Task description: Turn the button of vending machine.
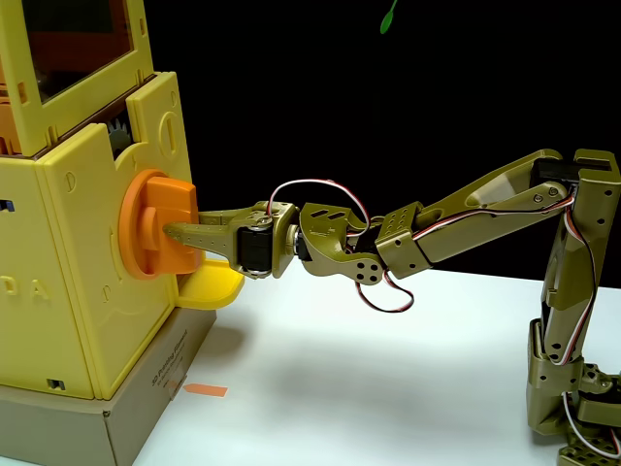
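Orange and fist-sized, the button [147, 224] sits on the right face of the yellow vending machine [92, 291] in my fixed view, and I see my olive fingers [194, 233] along its bar, above the white bench [388, 388].

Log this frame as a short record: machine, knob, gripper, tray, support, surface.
machine: yellow vending machine at left of the fixed view, orange-tinted window on top
knob: orange button on the machine's side face, bar sticking out
gripper: olive gripper at the bar, fingers along it; open or shut cannot be told
tray: yellow tray just below the knob
support: cardboard box under the machine
surface: white table
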